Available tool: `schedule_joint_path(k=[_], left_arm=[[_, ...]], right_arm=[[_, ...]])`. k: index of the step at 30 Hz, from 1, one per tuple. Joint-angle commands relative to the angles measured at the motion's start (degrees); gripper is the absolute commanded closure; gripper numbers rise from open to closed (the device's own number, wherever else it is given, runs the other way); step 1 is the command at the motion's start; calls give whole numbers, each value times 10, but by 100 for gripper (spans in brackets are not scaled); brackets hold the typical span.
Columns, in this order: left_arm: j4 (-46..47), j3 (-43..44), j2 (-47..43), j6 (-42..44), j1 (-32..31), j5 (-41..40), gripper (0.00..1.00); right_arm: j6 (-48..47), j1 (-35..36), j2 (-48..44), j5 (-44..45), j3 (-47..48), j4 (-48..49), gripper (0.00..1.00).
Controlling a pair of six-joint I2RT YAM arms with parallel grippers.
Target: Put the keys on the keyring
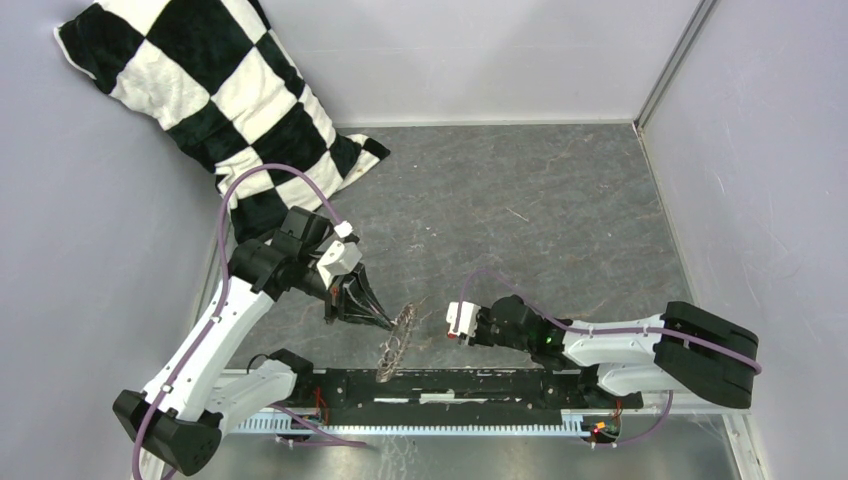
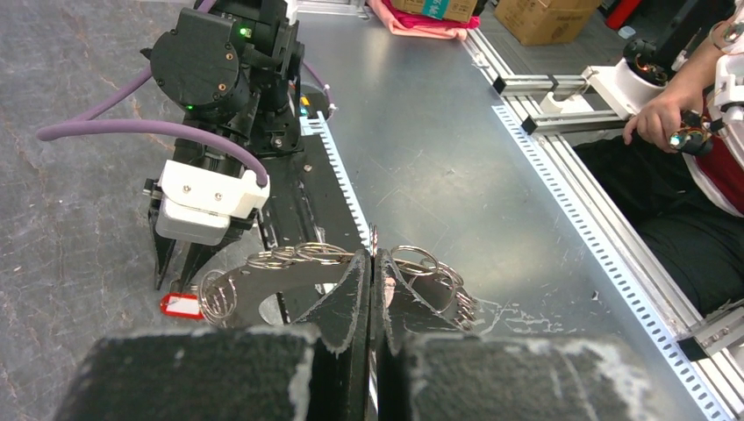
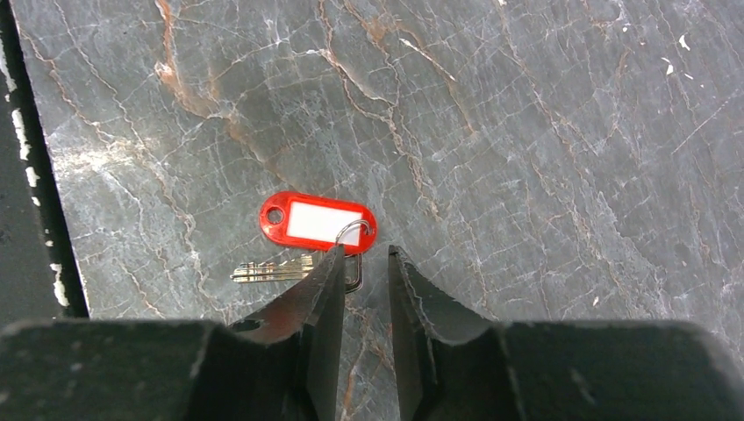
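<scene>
The keyring (image 2: 289, 265), a metal disc fringed with small rings, stands on edge above the table's near edge, and my left gripper (image 2: 373, 261) is shut on its rim. It also shows in the top view as the keyring (image 1: 398, 335) at the tips of the left gripper (image 1: 388, 320). The keys (image 3: 316, 220), a red tag with a white label joined to a silvery key, lie flat on the stone table. Just over them hangs my right gripper (image 3: 363, 254), pointing down, open a little. Stone and part of the keys' ring show between its fingers. Its left finger covers part of the key's head.
A black-and-white checked pillow (image 1: 220, 100) leans in the far left corner. A black rail (image 1: 450, 385) runs along the near edge between the arm bases. Grey walls close the table on three sides. A person (image 2: 693, 132) sits beyond the metal bench.
</scene>
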Motion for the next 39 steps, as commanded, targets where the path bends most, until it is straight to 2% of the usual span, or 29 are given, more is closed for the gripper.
schedule_joint_path(k=[1,3,5,6,7,9,14,25,31,32,35,39], left_arm=[[17,24,-7,-33,3,40,98],[21,25,-6,-38,3,42,98],[23,26,-6,-39,3,42,98],[23,27,-6,-39,3,41,98],[24,27,-7,-40,3,42,98],[28,28,-7,-44,4,42,98],[39,28,-8,-54,4,45,98],[42,29,-10,-62,7,48,98],[44,33,-9,-67,8,49,98],[45,34,-9,-67,8,49,98],[45,35,-8,-70,8,49,98],[50,35,-9,-73,8,49,98]], right_arm=[[10,-5,-10,0,4,21,67],[12,-5,-13,-1,4,21,65],[17,-5,-16,-7,5,20,60],[18,-6,-14,-29,5,18,50],[19,-5,-10,-35,8,14,46],[19,-5,-3,-38,9,12,46],[12,-6,0,-18,9,22,57],[25,-31,2,-40,5,48,72],[39,-53,-9,-41,-1,56,90],[39,-54,-14,-42,-3,57,87],[51,-54,-31,-61,-8,57,69],[76,-53,-34,-80,-21,75,63]])
